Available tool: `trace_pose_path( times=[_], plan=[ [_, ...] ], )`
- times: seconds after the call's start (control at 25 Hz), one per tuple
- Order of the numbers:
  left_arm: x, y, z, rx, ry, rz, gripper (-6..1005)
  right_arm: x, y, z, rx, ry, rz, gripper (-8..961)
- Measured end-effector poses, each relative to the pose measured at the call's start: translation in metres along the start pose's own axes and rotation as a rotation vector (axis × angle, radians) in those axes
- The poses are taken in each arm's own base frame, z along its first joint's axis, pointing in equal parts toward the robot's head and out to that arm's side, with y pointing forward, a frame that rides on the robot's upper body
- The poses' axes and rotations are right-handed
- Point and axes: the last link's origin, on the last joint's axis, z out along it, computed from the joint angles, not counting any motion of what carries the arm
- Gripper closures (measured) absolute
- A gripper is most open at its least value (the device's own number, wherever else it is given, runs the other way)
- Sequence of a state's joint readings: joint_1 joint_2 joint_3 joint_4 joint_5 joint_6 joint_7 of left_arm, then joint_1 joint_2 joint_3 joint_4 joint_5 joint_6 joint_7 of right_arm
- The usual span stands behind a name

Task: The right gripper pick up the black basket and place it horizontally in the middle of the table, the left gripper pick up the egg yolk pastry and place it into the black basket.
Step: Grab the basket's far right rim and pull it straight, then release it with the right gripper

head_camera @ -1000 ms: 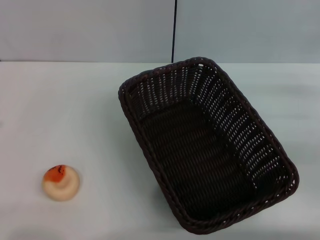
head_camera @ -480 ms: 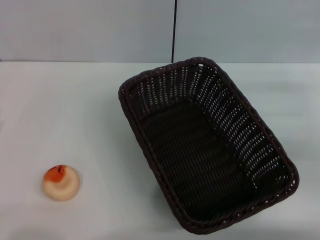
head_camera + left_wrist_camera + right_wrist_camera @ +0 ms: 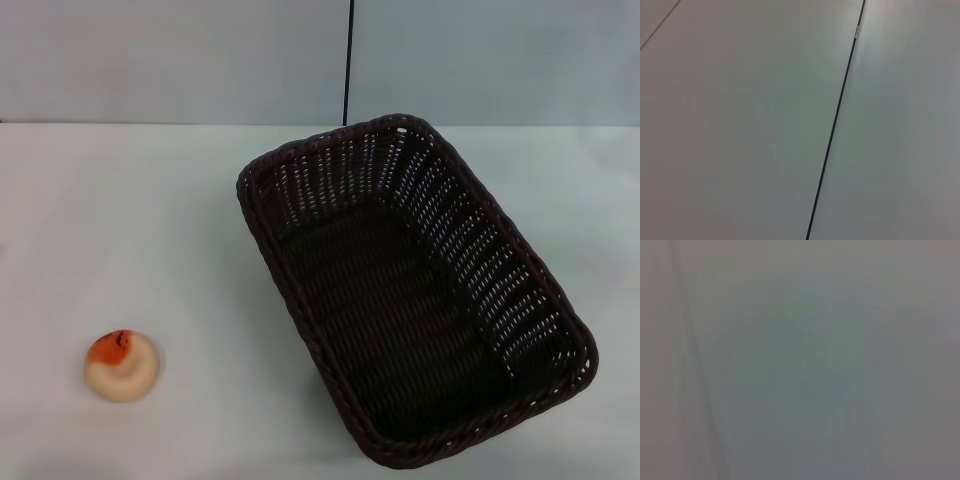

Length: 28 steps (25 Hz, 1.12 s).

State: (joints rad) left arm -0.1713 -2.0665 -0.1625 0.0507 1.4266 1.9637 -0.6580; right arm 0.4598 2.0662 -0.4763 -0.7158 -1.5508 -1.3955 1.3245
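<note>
Going from left to right across the head view, the first thing is the egg yolk pastry [image 3: 122,367], sitting on the near left part of the table [image 3: 150,220], orange-red top up, with bare white surface all around it. It lies well apart from the black basket [image 3: 410,290], which takes up the middle and right of the table. The basket stands on its base, mouth up and empty, but it is skewed: its long sides run diagonally from the far middle down to the near right corner, not square to the table edge.

Neither claw shows in any view. The left gripper is out of sight; its wrist camera takes in only a plain pale surface crossed by a thin dark seam. The right gripper is out of sight too, and its wrist camera gives only a featureless grey field. So whether either claw is spread or pressed together cannot be told, and places relative to them cannot be given; neither is near the pastry or the basket.

As a judgement, nothing of the task looks done. The basket still needs picking up and setting level in the middle, and the pastry still has to go into it.
</note>
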Motion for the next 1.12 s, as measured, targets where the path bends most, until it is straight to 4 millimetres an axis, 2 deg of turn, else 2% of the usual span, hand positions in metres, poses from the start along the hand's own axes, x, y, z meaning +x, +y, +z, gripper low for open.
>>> trace_pose_path(
  times=[0.12, 0.2, 0.24, 0.32, 0.36, 0.4, 0.56, 0.6, 0.68, 0.8, 0.92, 1.0, 1.12],
  plan=[
    [0.000, 0.000, 0.000, 0.001, -0.001, 0.000, 188, -0.010, 0.005, 0.005, -0.056, 0.089, 0.009, 432],
    [-0.001, 0.000, 0.000, 0.005, -0.006, -0.003, 188, -0.034, 0.014, 0.011, -0.131, 0.242, 0.020, 432],
    [-0.001, 0.000, 0.000, 0.005, -0.006, -0.003, 188, -0.034, 0.014, 0.011, -0.131, 0.242, 0.020, 432],
    [-0.004, 0.000, 0.000, 0.014, -0.016, -0.012, 188, -0.058, 0.023, 0.019, -0.174, 0.378, 0.020, 431],
    [-0.004, 0.000, 0.000, 0.014, -0.016, -0.012, 188, -0.058, 0.023, 0.019, -0.174, 0.378, 0.020, 431],
    [-0.005, 0.000, 0.000, 0.017, -0.018, -0.014, 188, -0.071, 0.029, 0.025, -0.182, 0.462, 0.034, 431],
    [-0.005, 0.000, 0.000, 0.018, -0.018, -0.014, 189, -0.083, 0.036, 0.037, -0.177, 0.577, 0.052, 430],
    [-0.005, 0.000, 0.000, 0.019, -0.019, -0.014, 189, -0.085, 0.042, 0.046, -0.165, 0.651, 0.046, 430],
    [-0.005, 0.000, 0.000, 0.020, -0.020, -0.015, 189, -0.086, 0.045, 0.050, -0.159, 0.694, 0.032, 429],
    [-0.007, 0.000, -0.001, 0.029, -0.029, -0.025, 189, -0.081, 0.058, 0.065, -0.177, 0.830, -0.023, 343],
    [-0.008, 0.001, -0.001, 0.031, -0.032, -0.028, 189, -0.078, 0.063, 0.070, -0.178, 0.898, -0.027, 258],
    [-0.008, 0.001, -0.001, 0.030, -0.034, -0.028, 189, -0.073, 0.067, 0.077, -0.181, 0.991, -0.022, 258],
    [-0.008, 0.001, -0.001, 0.029, -0.034, -0.028, 189, -0.069, 0.070, 0.081, -0.186, 1.037, -0.020, 259]
  ],
)
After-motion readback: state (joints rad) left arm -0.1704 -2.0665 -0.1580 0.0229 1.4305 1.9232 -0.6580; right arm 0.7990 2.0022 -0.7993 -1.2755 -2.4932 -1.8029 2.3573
